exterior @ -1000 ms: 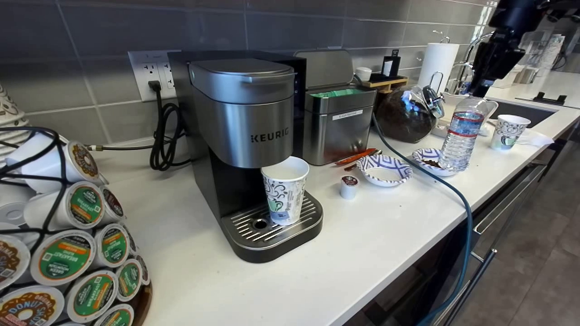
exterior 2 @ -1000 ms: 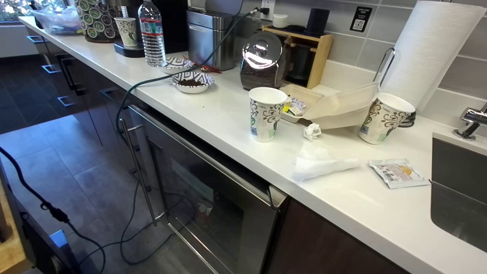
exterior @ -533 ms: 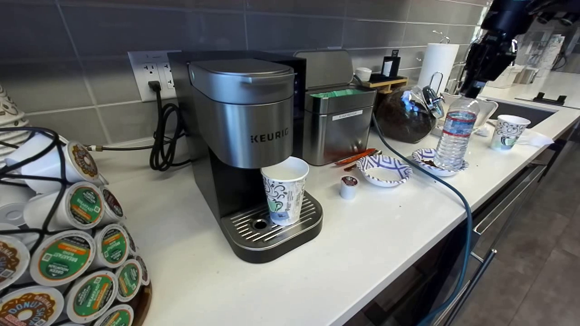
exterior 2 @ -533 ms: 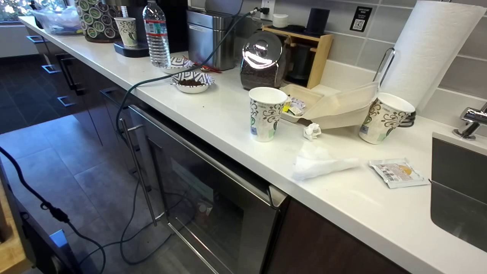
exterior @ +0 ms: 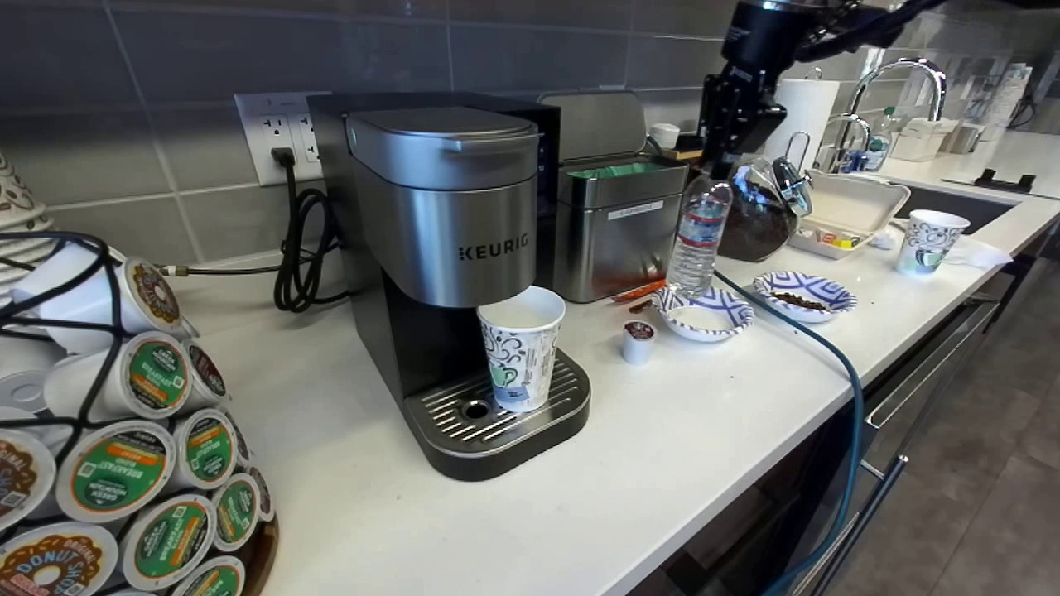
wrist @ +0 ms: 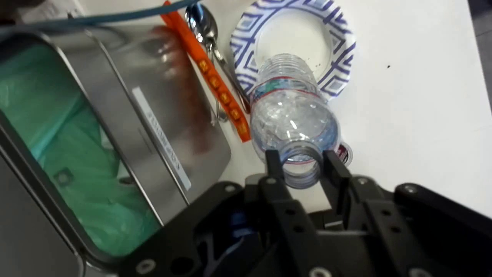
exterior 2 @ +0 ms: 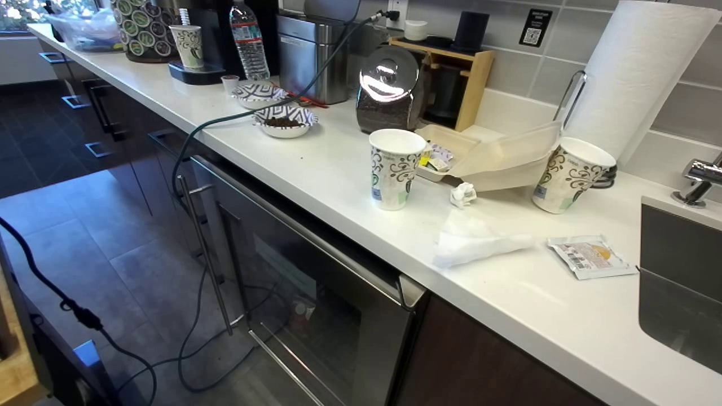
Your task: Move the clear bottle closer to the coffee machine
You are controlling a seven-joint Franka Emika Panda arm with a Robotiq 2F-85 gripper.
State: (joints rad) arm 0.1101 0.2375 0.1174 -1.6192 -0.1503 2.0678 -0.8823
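The clear bottle (exterior: pixel 701 236), transparent with a red-edged label, shows in both exterior views (exterior 2: pixel 249 45) and in the wrist view (wrist: pixel 294 111). My gripper (exterior: pixel 719 170) is shut on its open neck, one finger on each side (wrist: pixel 301 163); the gripper is out of view above the bottle in an exterior view. The bottle hangs slightly tilted, its base by the rear rim of a patterned bowl; I cannot tell if it touches anything. The coffee machine (exterior: pixel 451 207), black and silver with KEURIG lettering, stands to its left; its base also shows in an exterior view (exterior 2: pixel 196 74).
A steel bin (exterior: pixel 617 240) stands behind the bottle. Near it are the patterned bowl (exterior: pixel 704 319), a bowl with grounds (exterior: pixel 802 300), a coffee pod (exterior: pixel 637 344), an orange packet (wrist: pixel 215 82) and a glass jar (exterior: pixel 749 228). A blue cable (exterior: pixel 832 356) crosses the counter. A paper cup (exterior: pixel 522 352) stands on the drip tray.
My gripper and the held bottle have moved toward the coffee machine, from over the bowl with grounds to beside the other bowl and the steel bin. The bottle tilts more.
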